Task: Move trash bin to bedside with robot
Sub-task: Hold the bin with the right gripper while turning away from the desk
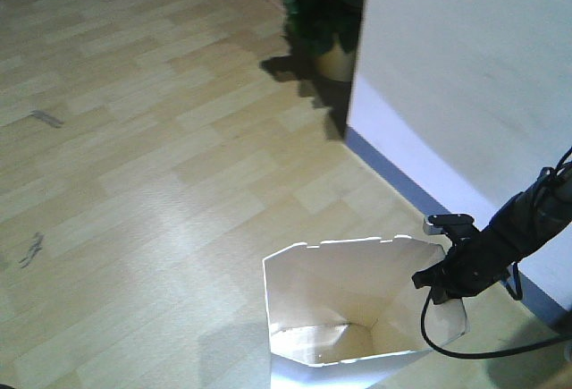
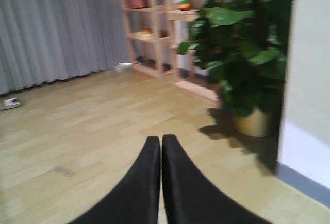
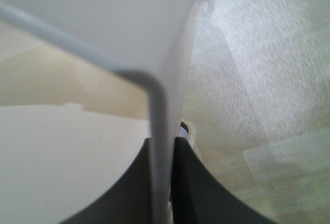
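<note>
- Trash bin [image 1: 357, 300] first: it sits upright, near and to the right in the front view, on the wooden floor [image 1: 134, 139]. Its mouth is open towards me and I see nothing inside.
- I cannot tell whether its base rests on the boards or hangs just clear of them, because the bottom is cut off by the near edge of the view.
- My right gripper [image 1: 442, 277] is pinched onto the bin's right rim. In the right wrist view its fingers [image 3: 134, 188] sit one on each side of the thin white wall, closed down to that wall's thickness.
- A black cable [image 1: 447, 344] loops down from that arm, just beside the bin's near right corner.
- My left gripper [image 2: 161, 141] has its tips pressed together with nothing between them. It points over bare floor.
- To the right of the bin runs a white wall [image 1: 465, 67] with grey skirting [image 1: 402, 183]. A potted plant [image 1: 317, 4] stands at the wall's far corner.
- Beyond the plant, the left wrist view shows a wooden shelf [image 2: 154, 28] and a grey curtain [image 2: 56, 28].
- No bed frame or checked bedding shows in any view. I judge the grasp done, with the carry to the bedside and the set-down left to do.
</note>
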Robot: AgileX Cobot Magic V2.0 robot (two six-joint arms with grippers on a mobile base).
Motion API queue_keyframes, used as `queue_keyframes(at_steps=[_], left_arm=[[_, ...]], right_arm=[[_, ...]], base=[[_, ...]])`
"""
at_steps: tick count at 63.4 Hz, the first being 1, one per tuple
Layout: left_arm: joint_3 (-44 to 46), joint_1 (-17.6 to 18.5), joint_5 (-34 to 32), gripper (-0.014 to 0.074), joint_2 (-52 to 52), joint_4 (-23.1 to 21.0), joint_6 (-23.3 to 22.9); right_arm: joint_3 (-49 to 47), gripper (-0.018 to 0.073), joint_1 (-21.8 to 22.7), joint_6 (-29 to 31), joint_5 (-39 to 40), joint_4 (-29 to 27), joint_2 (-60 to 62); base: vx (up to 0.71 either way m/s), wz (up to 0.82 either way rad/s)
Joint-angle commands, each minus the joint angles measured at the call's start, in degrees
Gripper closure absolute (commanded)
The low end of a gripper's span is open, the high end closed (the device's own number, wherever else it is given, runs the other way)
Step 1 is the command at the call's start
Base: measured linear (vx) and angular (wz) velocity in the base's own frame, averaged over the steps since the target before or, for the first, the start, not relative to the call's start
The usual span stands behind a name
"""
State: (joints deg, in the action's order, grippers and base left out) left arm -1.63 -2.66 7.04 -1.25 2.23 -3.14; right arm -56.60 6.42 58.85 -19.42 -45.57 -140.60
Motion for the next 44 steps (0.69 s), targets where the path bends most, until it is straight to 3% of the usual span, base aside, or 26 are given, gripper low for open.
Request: queue_keyframes(at_steps=[1, 44], left_arm=[[1.19, -0.01, -4.1, 0.0603, -0.26, -0.26, -0.25], [1.19, -0.01, -4.1, 0.0603, -0.26, -0.26, -0.25]], right_arm=[[-0.53, 0.0568, 0.03, 0.31, -6.95, -1.61, 4.32], [-0.53, 0.0568, 0.03, 0.31, -6.96, -1.61, 4.32]], base=[[0.13, 0.63], [0.12, 0.57]])
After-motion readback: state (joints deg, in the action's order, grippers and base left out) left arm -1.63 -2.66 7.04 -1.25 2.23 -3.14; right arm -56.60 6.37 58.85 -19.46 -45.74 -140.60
